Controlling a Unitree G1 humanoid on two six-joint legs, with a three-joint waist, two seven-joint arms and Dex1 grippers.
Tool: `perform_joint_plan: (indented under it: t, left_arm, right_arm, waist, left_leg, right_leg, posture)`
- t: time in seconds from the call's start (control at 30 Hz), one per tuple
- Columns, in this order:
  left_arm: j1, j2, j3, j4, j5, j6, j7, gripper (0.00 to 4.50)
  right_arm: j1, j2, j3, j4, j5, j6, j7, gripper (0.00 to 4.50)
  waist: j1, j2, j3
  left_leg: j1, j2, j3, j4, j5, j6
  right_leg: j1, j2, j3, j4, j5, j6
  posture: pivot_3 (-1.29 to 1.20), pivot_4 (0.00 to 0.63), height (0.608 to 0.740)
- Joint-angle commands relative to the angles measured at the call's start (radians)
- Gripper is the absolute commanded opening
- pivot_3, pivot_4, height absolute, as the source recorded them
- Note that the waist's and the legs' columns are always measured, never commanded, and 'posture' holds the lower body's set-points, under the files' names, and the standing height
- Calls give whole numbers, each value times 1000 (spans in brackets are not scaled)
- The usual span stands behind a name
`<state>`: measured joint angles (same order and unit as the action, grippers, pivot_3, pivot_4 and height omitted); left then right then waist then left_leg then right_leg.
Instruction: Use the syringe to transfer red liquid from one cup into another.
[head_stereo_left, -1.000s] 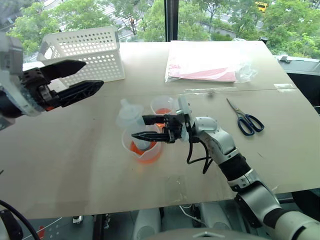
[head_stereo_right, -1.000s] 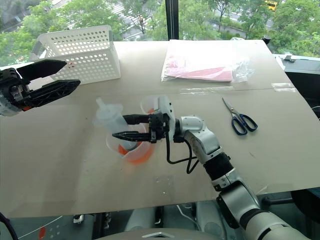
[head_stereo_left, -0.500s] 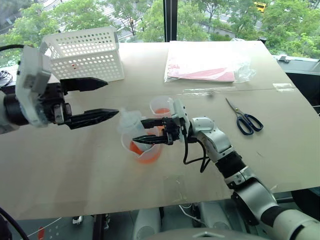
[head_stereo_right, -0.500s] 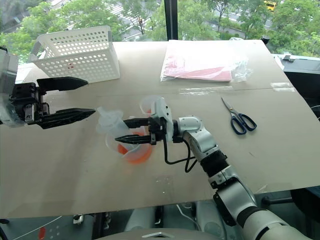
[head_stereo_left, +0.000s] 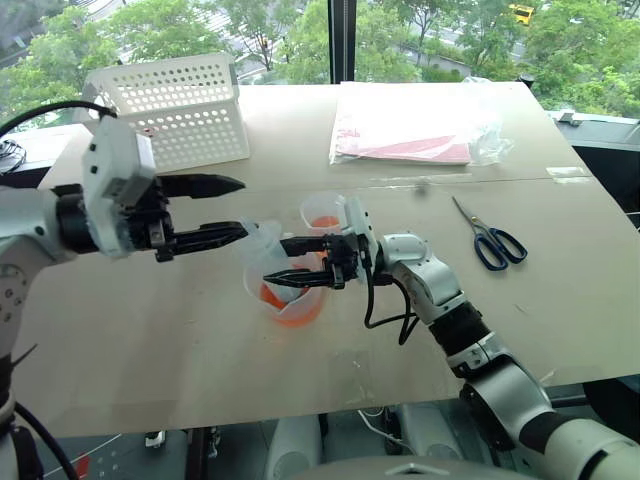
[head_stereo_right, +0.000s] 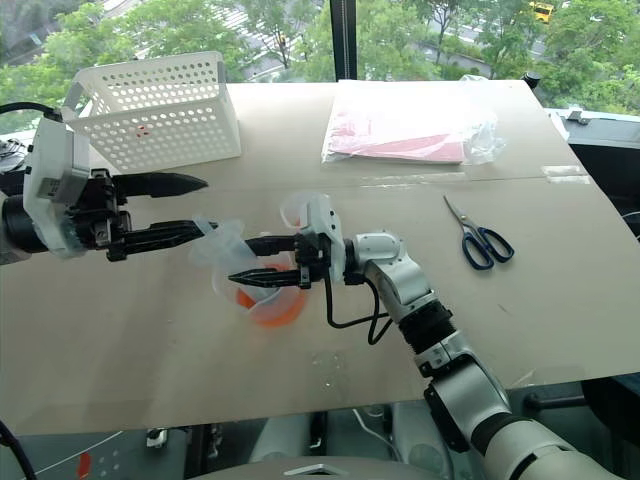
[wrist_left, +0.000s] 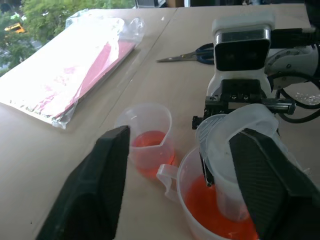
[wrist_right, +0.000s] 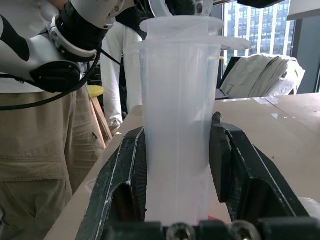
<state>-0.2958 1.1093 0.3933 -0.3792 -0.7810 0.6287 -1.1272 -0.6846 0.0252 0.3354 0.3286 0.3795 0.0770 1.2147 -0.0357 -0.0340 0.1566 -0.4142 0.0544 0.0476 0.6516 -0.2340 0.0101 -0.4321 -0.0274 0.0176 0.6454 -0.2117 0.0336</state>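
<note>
Black right claw at frame centre is clamped on the syringe — barrel squeezed between both fingers, seen close in the right wrist view. Syringe stands tilted, its lower end inside the wider spouted cup, which holds red liquid; its flanged top leans toward the left side of the frame. Left claw comes in from the left, fingers spread with a clear gap, holding nothing — only its lower finger's tip sits at the syringe's top, whether it touches it I cannot tell. Smaller cup stands just beside the spouted cup, toward the upper right of it, with a little red liquid in its bottom. Both cups are on the bench. White perforated basket sits in the upper left, a plastic-wrapped pink packet at upper centre-right, blue-handled scissors at right, well apart from the cups. A person in tan trousers shows in the right wrist view, behind the syringe.
</note>
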Motion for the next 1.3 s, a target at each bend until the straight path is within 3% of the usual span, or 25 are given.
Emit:
perform_joint_plan:
  t: [0.03,0.1,0.13,0.77,1.3]
  left_arm:
    - [-17,-4,3,-25,-11,1,16,1233]
    - [-18,-12,-3,-33,-14,-2,16,173]
    - [-21,-16,-2,-35,-20,2,20,13]
    - [-214,-19,-24,79,-27,39,34,0]
    - [-227,-21,-23,82,-24,43,34,0]
  right_arm:
    - [-26,21,-2,-25,4,-8,15,1362]
    - [-27,26,-3,-20,1,-7,15,1361]
    - [-27,27,-3,-19,-1,-6,15,1361]
    - [-20,26,21,28,-38,16,44,1359]
    - [-22,22,25,37,-42,16,58,1359]
  waist:
    - [0,0,0]
    - [-1,0,0]
    - [-1,0,0]
    - [-1,0,0]
    - [0,0,0]
  left_leg:
    - [0,0,0,0,0,0]
    - [0,0,0,0,0,0]
    - [0,0,0,0,0,0]
    - [0,0,-1,0,0,0]
    - [0,0,-1,0,0,0]
  right_leg:
    - [0,0,0,0,0,0]
    - [0,0,0,0,0,0]
    - [0,0,0,0,0,0]
    - [0,1,0,0,0,0]
    - [0,1,0,0,0,0]
  posture:
    - [0,150,740]
    - [0,150,740]
    - [0,150,740]
    - [0,150,740]
    - [0,150,740]
